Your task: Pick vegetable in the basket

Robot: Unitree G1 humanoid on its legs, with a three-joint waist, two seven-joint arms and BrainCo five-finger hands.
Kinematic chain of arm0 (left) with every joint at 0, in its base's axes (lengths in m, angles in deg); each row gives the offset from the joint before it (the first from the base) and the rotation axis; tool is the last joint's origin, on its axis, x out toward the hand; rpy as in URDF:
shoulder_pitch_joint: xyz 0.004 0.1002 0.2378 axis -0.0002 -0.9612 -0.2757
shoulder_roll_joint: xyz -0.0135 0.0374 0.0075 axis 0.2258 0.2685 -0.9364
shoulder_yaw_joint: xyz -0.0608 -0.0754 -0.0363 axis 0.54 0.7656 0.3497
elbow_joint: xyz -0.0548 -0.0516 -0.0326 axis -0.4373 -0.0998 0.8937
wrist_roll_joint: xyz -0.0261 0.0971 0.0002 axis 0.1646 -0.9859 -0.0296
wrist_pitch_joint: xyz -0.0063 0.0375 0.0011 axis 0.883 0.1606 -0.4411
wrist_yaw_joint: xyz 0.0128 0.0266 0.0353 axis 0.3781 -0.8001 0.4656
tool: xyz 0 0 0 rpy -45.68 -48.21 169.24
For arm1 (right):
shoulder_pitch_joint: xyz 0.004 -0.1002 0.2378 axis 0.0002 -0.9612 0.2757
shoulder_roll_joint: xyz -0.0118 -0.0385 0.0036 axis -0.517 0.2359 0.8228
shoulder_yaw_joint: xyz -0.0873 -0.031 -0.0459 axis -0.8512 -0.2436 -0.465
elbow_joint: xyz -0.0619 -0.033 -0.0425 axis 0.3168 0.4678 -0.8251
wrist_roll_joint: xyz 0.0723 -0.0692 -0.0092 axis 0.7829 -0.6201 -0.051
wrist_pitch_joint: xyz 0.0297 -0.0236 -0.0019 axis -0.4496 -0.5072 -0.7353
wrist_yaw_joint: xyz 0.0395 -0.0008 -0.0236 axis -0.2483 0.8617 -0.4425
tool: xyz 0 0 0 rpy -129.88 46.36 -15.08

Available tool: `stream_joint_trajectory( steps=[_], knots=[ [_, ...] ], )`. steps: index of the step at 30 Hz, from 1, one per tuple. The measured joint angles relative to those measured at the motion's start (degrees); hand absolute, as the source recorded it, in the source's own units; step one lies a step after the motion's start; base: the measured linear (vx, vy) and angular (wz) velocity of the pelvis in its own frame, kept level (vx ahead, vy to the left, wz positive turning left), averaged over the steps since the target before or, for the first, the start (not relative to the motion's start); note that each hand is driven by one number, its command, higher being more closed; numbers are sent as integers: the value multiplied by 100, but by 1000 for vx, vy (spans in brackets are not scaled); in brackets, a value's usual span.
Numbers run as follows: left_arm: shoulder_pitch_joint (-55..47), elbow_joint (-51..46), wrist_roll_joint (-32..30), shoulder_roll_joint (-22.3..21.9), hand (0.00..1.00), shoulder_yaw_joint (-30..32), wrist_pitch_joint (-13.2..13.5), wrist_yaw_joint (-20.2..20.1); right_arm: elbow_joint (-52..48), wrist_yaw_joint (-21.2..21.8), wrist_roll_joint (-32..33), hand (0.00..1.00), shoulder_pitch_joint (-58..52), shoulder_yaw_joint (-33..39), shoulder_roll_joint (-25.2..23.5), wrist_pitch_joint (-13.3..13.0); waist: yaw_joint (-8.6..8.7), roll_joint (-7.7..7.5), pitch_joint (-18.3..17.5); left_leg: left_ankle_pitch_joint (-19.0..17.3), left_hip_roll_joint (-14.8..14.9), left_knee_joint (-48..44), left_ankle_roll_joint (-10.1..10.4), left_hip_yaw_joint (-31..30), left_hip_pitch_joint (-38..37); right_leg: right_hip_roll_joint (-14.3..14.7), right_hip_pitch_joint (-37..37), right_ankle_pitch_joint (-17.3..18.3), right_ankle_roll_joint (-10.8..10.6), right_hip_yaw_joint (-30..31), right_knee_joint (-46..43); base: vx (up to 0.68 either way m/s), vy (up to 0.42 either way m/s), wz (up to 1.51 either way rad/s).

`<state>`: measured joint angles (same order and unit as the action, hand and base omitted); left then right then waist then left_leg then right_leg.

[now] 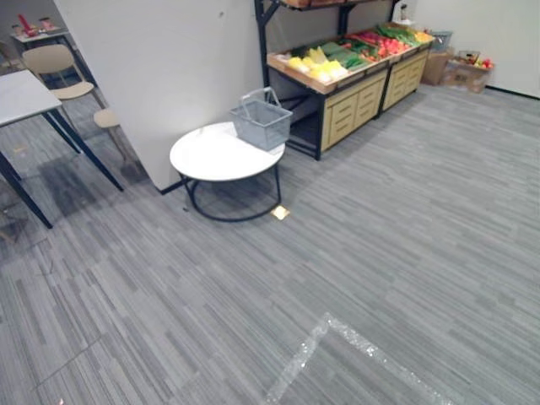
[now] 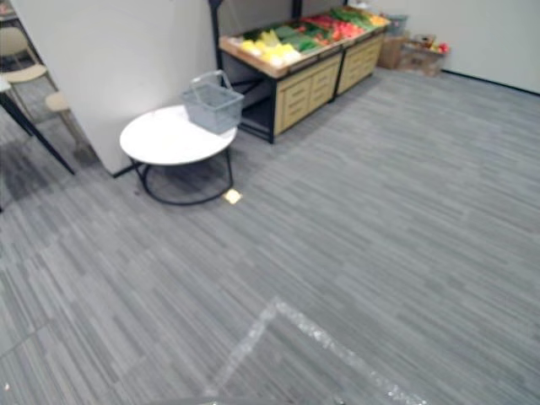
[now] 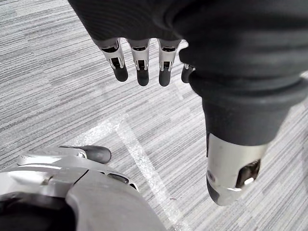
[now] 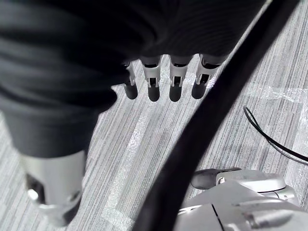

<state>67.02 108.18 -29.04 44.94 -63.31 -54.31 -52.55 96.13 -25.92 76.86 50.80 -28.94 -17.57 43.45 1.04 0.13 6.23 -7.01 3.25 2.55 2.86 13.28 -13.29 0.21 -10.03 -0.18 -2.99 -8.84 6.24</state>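
A grey wire basket with its handle up stands on the right edge of a round white table, also the basket in the right eye view. Behind it a wooden produce stand holds yellow, green and red vegetables. My left hand hangs over grey carpet with fingers straight and nothing in it. My right hand hangs the same way, fingers relaxed and empty. Both hands are far from the basket.
A white partition wall rises behind the round table. A dark-legged table and beige chairs stand at the left. Cardboard boxes sit past the stand. A yellow scrap lies by the table. Tape lines cross the carpet.
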Motion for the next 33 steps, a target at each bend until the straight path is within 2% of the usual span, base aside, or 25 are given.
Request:
stream_joint_trajectory(
  steps=[7,16,18,20,21,22,23,24,25,26,27,28,29,30,32,33],
  knots=[
    [68,10,-44,25,0,1,-6,93,15,5,10,0,16,138,-51,3,-5,-49,59,1,-13,28,0,3,8,-9,42,0,0,-4,7,-7,-9,0],
    [156,-16,-33,33,0,9,-8,108,15,14,13,0,151,151,-45,8,17,-11,228,10,-11,4,1,-10,137,-14,154,4,4,-29,-21,-25,-34,1],
    [192,-72,-21,48,0,58,-10,115,15,12,15,0,227,148,-40,11,21,-41,299,-87,32,-317,113,16,366,-27,307,84,108,-15,-203,5,-32,0],
    [252,-192,50,115,0,79,-13,120,16,11,59,0,357,108,-80,5,16,-152,512,-255,124,-1193,274,41,754,-86,473,318,185,-7,-567,-35,-66,7],
    [252,-296,65,151,0,200,-12,110,38,11,116,0,361,99,-111,-4,9,-246,589,-297,244,-2463,280,39,1325,-144,481,528,307,-22,-755,-54,-97,11],
    [253,-323,67,113,0,310,-12,105,80,18,125,0,361,99,-92,-3,8,-231,608,-290,332,-3088,268,21,1573,-139,457,593,322,-31,-826,-22,-106,8],
    [242,-378,71,-12,0,465,-15,104,95,16,127,0,356,96,-45,-3,2,-150,678,-164,499,-3891,106,-27,1872,-98,364,683,360,-37,-924,35,-65,-1],
    [206,-427,168,-142,0,698,-11,100,115,13,130,0,349,41,11,-1,-49,-81,796,375,613,-4910,69,-275,2261,-68,154,822,422,-2,-1055,57,-38,-6],
    [197,-441,256,-154,0,732,-10,99,121,9,132,0,347,-44,4,0,-67,-106,817,429,552,-5219,86,-365,2444,-121,108,877,446,11,-1094,86,13,-7],
    [196,-490,309,-168,0,729,-7,101,124,11,131,0,350,-112,20,3,-87,-74,830,239,453,-5381,82,-487,2638,-185,89,935,457,37,-1164,80,19,-7],
    [190,-502,350,-195,0,677,0,101,124,12,130,0,375,-121,44,5,-125,-82,832,47,368,-5227,99,-530,2814,-255,77,953,457,85,-1169,152,62,-18],
    [192,-517,463,-207,0,616,9,102,126,12,126,0,466,-126,79,13,-170,-42,859,-39,259,-4678,110,-580,2995,-328,98,960,449,175,-1156,171,86,-30],
    [185,-501,486,-215,0,600,6,105,124,16,115,0,541,-169,128,13,-202,5,896,6,225,-3744,90,-582,3053,-388,106,990,400,242,-1137,148,82,-35],
    [181,-496,494,-217,0,580,7,107,121,13,114,0,542,-206,154,12,-216,30,896,92,236,-3208,95,-585,3040,-404,104,1013,363,271,-1133,124,93,-32],
    [66,-455,506,-256,0,554,6,110,116,9,117,0,519,-293,215,8,-226,149,867,440,430,-1323,192,-603,2965,-385,65,1163,217,339,-1106,235,194,-25],
    [55,-430,506,-269,0,559,6,110,116,8,117,0,514,-305,232,8,-244,183,852,469,483,-1031,233,-613,2971,-378,54,1220,175,386,-1109,358,285,-29]
  ],
)
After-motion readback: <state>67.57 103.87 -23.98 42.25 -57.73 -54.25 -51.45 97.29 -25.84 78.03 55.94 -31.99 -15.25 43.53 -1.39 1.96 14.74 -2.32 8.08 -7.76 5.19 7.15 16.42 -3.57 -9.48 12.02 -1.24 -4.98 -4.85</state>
